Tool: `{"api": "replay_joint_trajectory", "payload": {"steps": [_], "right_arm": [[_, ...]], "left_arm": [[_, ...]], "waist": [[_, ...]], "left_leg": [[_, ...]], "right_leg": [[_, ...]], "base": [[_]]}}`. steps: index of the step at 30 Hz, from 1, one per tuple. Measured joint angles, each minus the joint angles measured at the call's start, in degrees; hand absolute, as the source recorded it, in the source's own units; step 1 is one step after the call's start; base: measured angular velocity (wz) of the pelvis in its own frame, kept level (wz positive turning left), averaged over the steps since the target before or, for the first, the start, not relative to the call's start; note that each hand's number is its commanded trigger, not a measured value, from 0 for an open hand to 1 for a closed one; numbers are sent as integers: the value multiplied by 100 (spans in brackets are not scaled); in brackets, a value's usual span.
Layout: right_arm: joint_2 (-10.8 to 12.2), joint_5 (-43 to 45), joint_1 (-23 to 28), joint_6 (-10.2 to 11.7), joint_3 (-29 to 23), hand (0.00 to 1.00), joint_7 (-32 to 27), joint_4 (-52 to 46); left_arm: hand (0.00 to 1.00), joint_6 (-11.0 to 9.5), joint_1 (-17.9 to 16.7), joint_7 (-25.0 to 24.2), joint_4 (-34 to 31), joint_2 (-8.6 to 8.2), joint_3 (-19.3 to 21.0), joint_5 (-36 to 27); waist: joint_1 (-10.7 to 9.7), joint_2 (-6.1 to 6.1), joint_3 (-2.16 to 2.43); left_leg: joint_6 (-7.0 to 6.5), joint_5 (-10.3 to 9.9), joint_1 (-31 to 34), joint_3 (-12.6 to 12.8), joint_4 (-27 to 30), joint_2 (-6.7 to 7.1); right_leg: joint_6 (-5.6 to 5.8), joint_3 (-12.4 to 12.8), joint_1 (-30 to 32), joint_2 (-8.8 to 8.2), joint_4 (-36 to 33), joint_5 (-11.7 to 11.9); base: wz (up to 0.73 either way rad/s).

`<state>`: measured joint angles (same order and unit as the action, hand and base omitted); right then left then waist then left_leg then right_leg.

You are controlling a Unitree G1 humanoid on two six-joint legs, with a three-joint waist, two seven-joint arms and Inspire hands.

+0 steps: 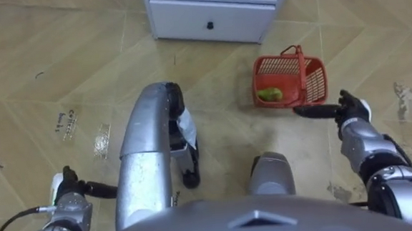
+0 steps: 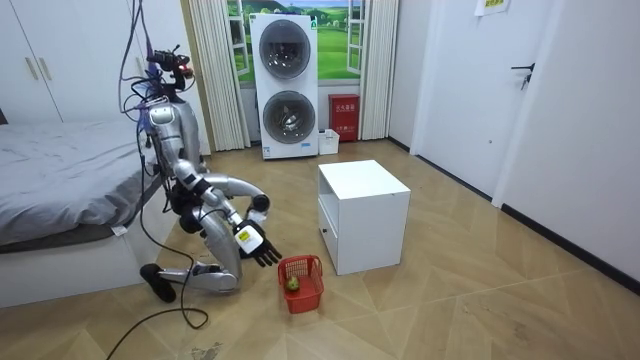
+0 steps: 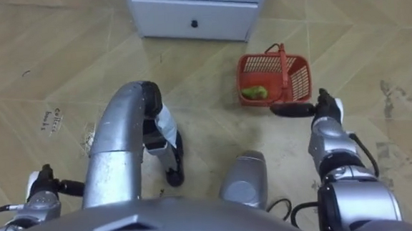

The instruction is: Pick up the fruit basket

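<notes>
Here, right robot hand [image 1: 352, 111] fingers straight, just beside red basket [image 1: 317, 80].

No writing can be read from where I stand; the faint dark print [image 1: 67, 125] on the floor [image 1: 31, 62] at the robot's left is too small to make out. The scrap of a sign [image 2: 491, 5] high on the wall at the room view's right is just as unreadable; any lettering on the red box [image 2: 343, 104] beside the stacked washing machines [image 2: 283, 85] cannot be told either.
</notes>
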<state>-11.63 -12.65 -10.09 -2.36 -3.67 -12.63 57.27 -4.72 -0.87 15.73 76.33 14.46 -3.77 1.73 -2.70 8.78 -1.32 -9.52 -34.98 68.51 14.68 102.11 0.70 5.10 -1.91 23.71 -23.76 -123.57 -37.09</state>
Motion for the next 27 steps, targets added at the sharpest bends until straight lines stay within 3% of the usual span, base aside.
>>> {"api": "replay_joint_trajectory", "payload": {"steps": [4, 7, 9, 10, 11, 15, 19, 22, 24, 27], "right_arm": [[-56, -3, 4, 139, 0, 0, -220, -245], [-163, -1, -31, 298, 19, 0, -358, -361], [-182, 10, -94, 378, 24, 0, -381, -407], [-313, 7, -159, 403, 21, 0, -383, -430], [-346, -2, -204, 403, 23, 0, -401, -435], [-405, -7, -254, 404, 198, 0, -391, -438], [-449, -18, -483, 401, 247, 0, -348, -338], [-467, -20, -628, 394, 248, 0, -300, -264], [-475, -23, -706, 358, 248, 0, -271, -190], [-469, -37, -706, 325, 312, 0, -268, -180]], "left_arm": [[0, -76, -306, 28, 0, 4, -119, 1], [0, -76, -385, -37, 8, -36, -220, 4], [0, -70, -418, -75, 4, 9, -217, 9], [0, -52, -376, -132, -6, -107, -230, 12], [0, -76, -343, -188, -37, -128, -340, 6], [0, -148, -210, -320, -43, -110, -380, 10], [0, -147, -201, -521, -56, -105, -510, 8], [0, -147, -197, -526, -38, -110, -675, 5], [0, -144, -190, -527, -39, -126, -815, 2], [0, -133, -200, -524, -20, -133, -1033, -153]], "waist": [[-99, 106, 14], [-104, 130, 14], [-107, 166, -11], [-59, -18, -74], [-49, -51, -74], [8, -48, -75], [12, -31, -84], [93, -63, -96], [121, -122, -131], [177, -156, -121]], "left_leg": [[100, -27, -17, -140, 184, 42], [236, -70, 72, -248, 428, 186], [343, -67, 195, -382, 726, 352], [458, -67, 312, -596, 850, 423], [524, -58, 349, -628, 795, 501], [572, -51, 402, -672, 762, 508], [613, -51, 448, -730, 749, 598], [799, -157, 480, -774, 710, 624], [808, -188, 489, -782, 696, 627], [798, -192, 491, -706, 648, 623]], "right_leg": [[-114, -154, -265, 7, -34, -205], [-224, -91, -417, 9, -179, -409], [-274, 9, -543, 20, -404, -515], [-299, 26, -534, 172, -454, -522], [-296, 50, -472, 148, -465, -525], [-295, 70, -374, 179, -465, -526], [-276, 32, -349, 163, -465, -534], [-265, 10, -260, 173, -515, -539], [-224, -3, -251, 173, -541, -558], [-218, 41, -191, 90, -585, -561]], "base": [[1], [-3], [-22], [-17], [-11], [-2], [5], [7], [4], [0]]}}
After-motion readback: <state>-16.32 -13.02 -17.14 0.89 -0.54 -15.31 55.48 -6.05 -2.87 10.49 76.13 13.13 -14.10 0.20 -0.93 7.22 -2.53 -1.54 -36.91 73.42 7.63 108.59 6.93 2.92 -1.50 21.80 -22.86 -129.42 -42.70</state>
